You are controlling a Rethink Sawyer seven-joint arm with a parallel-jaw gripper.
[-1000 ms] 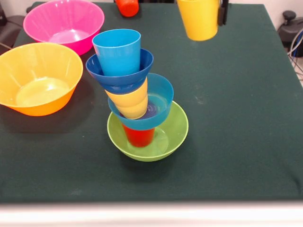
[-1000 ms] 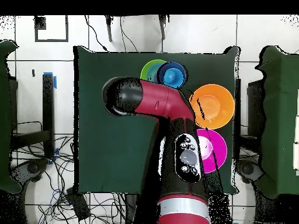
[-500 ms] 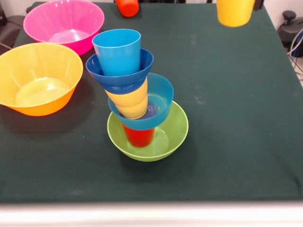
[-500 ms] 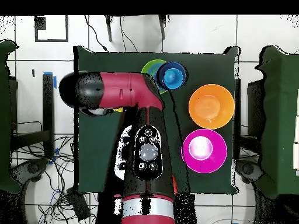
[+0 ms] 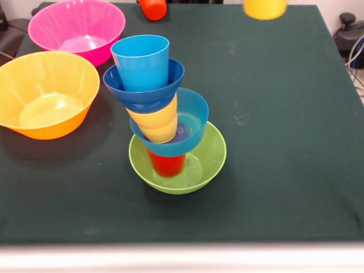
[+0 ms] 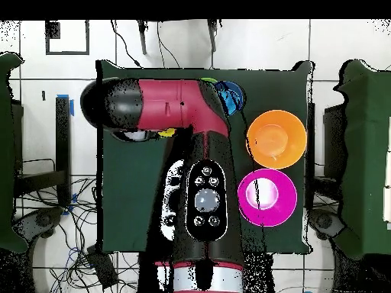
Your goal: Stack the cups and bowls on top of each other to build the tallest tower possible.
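Note:
The tower stands at mid-table: green bowl (image 5: 196, 168), red cup (image 5: 168, 164), light blue bowl (image 5: 194, 116), yellow cup (image 5: 156, 122), dark blue bowl (image 5: 145, 94), light blue cup (image 5: 141, 60) on top. It leans left. A second yellow cup (image 5: 264, 8) hangs in the air at the top edge, with only its base showing. The gripper holding it is above the picture edge. In the overhead view the arm (image 6: 164, 107) hides it, with a yellow sliver (image 6: 166, 132) below the arm. The tower's blue top (image 6: 231, 97) peeks out beside the arm.
A pink bowl (image 5: 77, 25) and a yellow-orange bowl (image 5: 45, 91) sit at the left, at the right in the overhead view (image 6: 267, 197) (image 6: 276, 139). An orange cup (image 5: 153, 8) lies at the far edge. The table is covered in dark green cloth (image 5: 284, 142).
The held yellow cup has risen and shifted, so only its base shows at the top edge. In the overhead view the arm has swung over towards the tower.

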